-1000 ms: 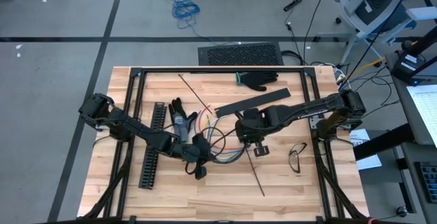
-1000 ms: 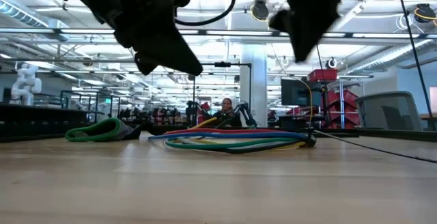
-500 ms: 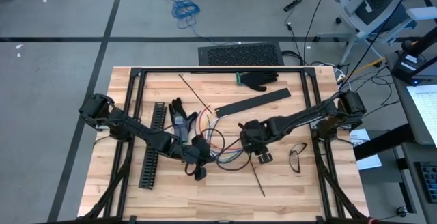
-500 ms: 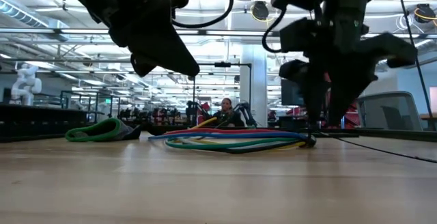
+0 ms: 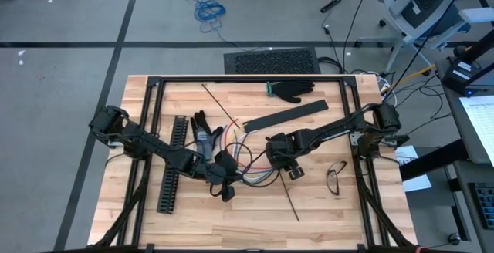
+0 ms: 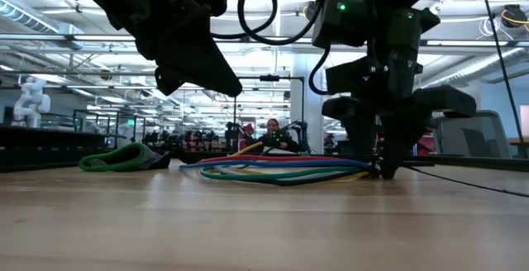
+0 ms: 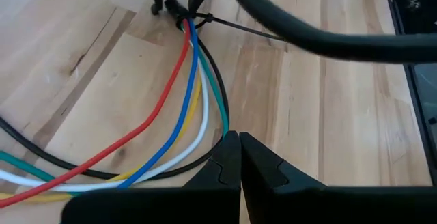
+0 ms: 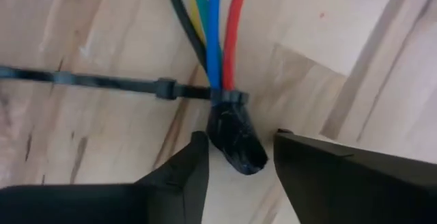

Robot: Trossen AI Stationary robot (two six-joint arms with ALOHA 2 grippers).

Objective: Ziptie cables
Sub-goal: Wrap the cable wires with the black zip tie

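The cables (image 5: pixel 248 165) lie looped on the wooden table: red, blue, white, yellow, green and black wires. They join in a black taped end (image 8: pixel 235 141). A black zip tie (image 8: pixel 164 87) circles the wires just above that end, and its long tail (image 5: pixel 292 203) trails toward the near edge. My right gripper (image 8: pixel 235 166) points down, open, one finger on each side of the taped end; I cannot tell whether either finger touches it. My left gripper (image 7: pixel 239 157) is shut and hangs above the loop's left part (image 6: pixel 207 64), clear of the wires.
A black slotted channel (image 5: pixel 171 164) lies at the left, with a dark glove (image 5: pixel 202 133) beside it. Toward the far edge are another black glove (image 5: pixel 293 91) and a flat black strip (image 5: pixel 285 114). Glasses (image 5: pixel 336 177) lie at the right. Black frame rails (image 5: pixel 247 79) edge the table.
My right gripper has come down onto the bundle's tied end, has rolled a little and has opened, so its fingers now stand astride the taped end at the table. The cables and the left gripper have stayed where they were.
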